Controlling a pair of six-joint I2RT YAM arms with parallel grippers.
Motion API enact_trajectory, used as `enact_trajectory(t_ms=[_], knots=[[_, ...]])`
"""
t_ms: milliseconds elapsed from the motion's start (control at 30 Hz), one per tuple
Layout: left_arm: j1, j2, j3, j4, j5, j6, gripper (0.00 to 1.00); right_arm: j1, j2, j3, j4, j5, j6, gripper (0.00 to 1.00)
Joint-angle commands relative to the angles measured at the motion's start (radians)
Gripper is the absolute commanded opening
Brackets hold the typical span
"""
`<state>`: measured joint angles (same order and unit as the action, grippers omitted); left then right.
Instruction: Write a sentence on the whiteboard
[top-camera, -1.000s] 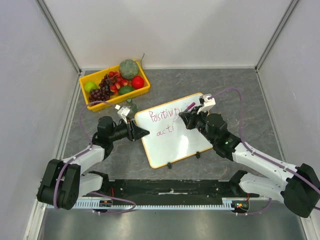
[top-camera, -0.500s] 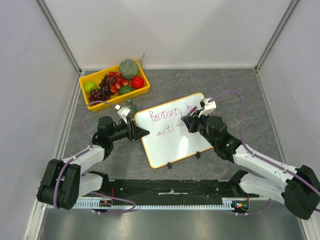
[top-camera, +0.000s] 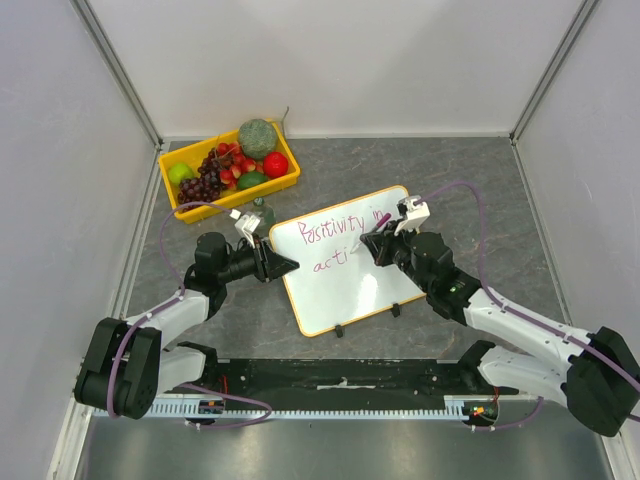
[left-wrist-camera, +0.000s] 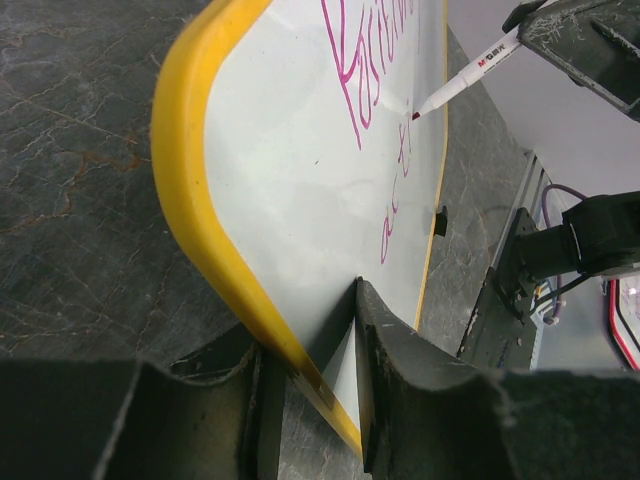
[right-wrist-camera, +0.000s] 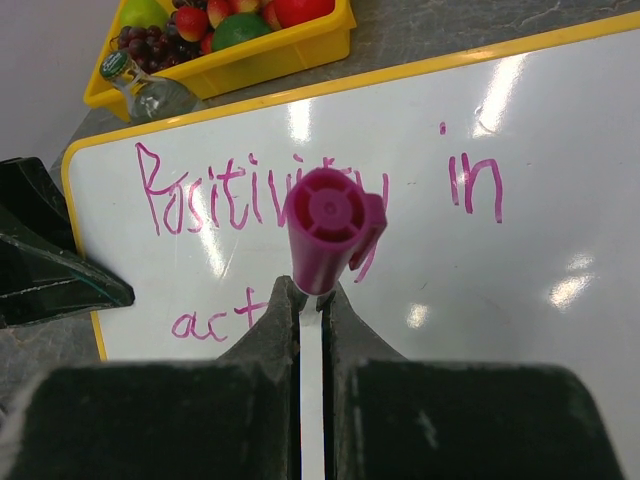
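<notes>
The whiteboard (top-camera: 345, 285), white with a yellow frame, lies tilted in the middle of the table. Pink writing (top-camera: 335, 231) on it reads "Positivity in" with "acti" below (right-wrist-camera: 205, 322). My left gripper (top-camera: 290, 265) is shut on the board's left edge (left-wrist-camera: 210, 260). My right gripper (top-camera: 372, 243) is shut on a pink marker (right-wrist-camera: 325, 228), held over the board just right of "acti". In the left wrist view the marker's tip (left-wrist-camera: 417, 114) is close to or on the board; contact is unclear.
A yellow tray (top-camera: 230, 195) of fruit stands at the back left, with a small glass bottle (top-camera: 263, 213) between it and the board. Grey walls close in the table on three sides.
My right gripper has moved the marker slightly down, right of "acti". The left gripper and board have not moved.
</notes>
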<state>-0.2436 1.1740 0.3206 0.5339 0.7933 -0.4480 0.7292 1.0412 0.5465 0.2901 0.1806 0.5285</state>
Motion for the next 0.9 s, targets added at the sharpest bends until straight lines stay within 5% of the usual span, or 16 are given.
enact_trajectory(t_ms=[0, 867], knots=[[-0.014, 0.021, 0.006, -0.023, -0.012, 0.074, 0.02, -0.002, 0.014, -0.016, 0.011, -0.026, -0.004, 0.0], [-0.014, 0.019, 0.006, -0.023, -0.011, 0.074, 0.02, -0.017, -0.006, 0.036, -0.045, 0.043, -0.056, 0.0]])
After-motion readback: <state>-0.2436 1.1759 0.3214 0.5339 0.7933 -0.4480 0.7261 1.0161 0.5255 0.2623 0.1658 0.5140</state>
